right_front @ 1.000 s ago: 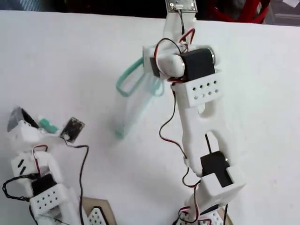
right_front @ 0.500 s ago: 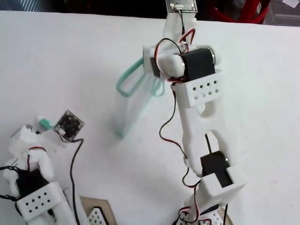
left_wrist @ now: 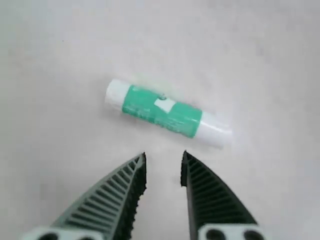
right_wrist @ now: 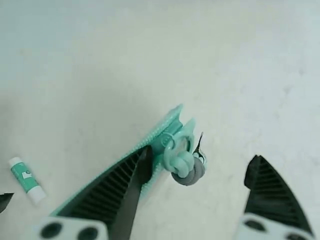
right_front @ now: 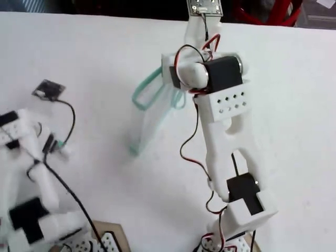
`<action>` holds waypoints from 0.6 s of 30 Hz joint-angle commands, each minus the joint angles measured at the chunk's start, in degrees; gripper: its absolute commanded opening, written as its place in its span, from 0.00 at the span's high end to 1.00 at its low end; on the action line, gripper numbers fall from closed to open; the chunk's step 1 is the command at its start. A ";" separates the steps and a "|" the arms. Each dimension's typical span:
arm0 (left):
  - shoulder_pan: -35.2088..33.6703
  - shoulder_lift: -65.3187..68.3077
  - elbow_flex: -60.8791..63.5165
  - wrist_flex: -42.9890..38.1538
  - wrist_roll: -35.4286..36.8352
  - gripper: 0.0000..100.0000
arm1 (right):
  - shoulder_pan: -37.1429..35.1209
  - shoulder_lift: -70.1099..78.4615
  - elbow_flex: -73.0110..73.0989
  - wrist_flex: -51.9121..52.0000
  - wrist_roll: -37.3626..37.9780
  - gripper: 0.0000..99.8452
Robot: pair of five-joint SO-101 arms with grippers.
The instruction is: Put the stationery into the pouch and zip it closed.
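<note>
Two claws are sitting open over the bench (right_front: pixel 79 52). The left claw (left_wrist: pixel 163 159) is hanging, gap small, just beside the glue stick (left_wrist: pixel 167 116) lying flat; a bump could be sending it rolling away. The right claw (right_wrist: pixel 202 157) is gaping wide by the zipper pull (right_wrist: pixel 182 165) of the pouch (right_wrist: pixel 172 122).

The left arm (right_front: pixel 31 173) has swung round over the desk (right_front: pixel 105 47) — its camera board (right_front: pixel 48 89) has moved from beside the glue stick (left_wrist: pixel 167 113) to farther up. The right arm (right_front: pixel 226 131) and the strap end of the pouch (right_front: pixel 152 105) have shifted a touch.

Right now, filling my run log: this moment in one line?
left gripper: open, near glue stick | right gripper: open over pouch zipper pull
</note>
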 commanded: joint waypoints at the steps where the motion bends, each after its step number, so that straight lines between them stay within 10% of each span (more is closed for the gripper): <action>1: -0.04 9.45 -8.97 0.44 11.08 0.83 | -0.31 0.75 2.37 -0.57 0.00 0.70; 9: 2.95 15.96 -9.67 -9.05 23.38 0.83 | -2.42 0.75 2.46 -0.31 0.09 0.70; 18: 6.73 26.07 -16.62 1.14 27.78 0.83 | -2.33 0.75 2.46 -0.48 0.09 0.70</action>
